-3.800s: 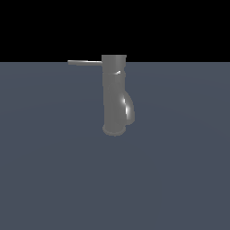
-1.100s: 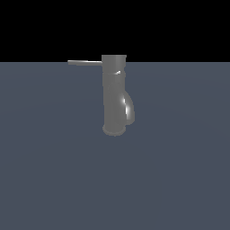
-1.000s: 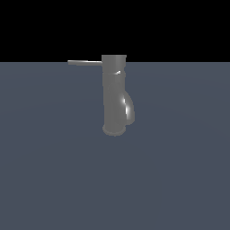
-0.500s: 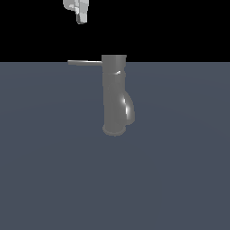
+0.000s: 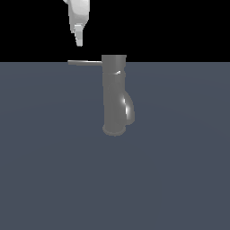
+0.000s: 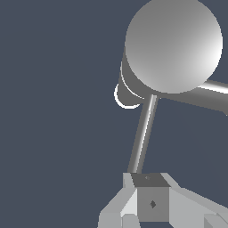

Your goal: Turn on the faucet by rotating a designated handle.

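While exterior view shows pincer (image 5: 79, 41) above handle (image 5: 85, 63) tip (spread unclear), wrist reveals faucet (image 6: 171, 49) top.

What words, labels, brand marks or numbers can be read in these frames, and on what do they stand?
None: no text, number or brand mark shows in either view.
The faucet and its handle are plain grey metal, unmarked.
The gripper is plain white; in the wrist view a small dark diamond mark sits on its block, a shape, not a letter or number.
The floor is bare.
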Controlling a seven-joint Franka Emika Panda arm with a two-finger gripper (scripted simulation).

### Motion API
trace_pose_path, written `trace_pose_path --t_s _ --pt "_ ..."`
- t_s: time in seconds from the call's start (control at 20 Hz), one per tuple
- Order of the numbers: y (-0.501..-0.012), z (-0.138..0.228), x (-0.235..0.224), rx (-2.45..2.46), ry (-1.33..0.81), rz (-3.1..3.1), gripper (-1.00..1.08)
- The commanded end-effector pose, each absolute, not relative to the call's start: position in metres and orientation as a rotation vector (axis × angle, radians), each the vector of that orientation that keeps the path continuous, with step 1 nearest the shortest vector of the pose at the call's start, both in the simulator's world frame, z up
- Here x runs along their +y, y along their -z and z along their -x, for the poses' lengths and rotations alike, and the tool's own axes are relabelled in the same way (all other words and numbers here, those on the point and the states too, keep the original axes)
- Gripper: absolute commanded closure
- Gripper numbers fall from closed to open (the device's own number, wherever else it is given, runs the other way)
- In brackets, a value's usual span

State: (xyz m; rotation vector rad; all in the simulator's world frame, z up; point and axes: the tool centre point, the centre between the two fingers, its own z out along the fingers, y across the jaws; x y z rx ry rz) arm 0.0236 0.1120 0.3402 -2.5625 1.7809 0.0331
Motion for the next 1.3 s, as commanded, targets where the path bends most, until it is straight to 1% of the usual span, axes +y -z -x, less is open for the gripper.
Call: trace_pose_path --t_s 0.0,0.35,0.65,1.05,1.25 --pt "-0.328 -0.033 0.118 1.856 -0.027 2.514 1.08" --pt "-0.301 -0.050 0.131 2.001 -0.011 2.414 1.08" --pt "-0.288 -0.057 0.136 2.063 -0.002 2.368 1.08" --pt "-0.286 -0.058 0.137 2.074 -0.001 2.360 1.08" --pt "-0.286 -0.048 0.135 2.074 -0.001 2.360 1.08"
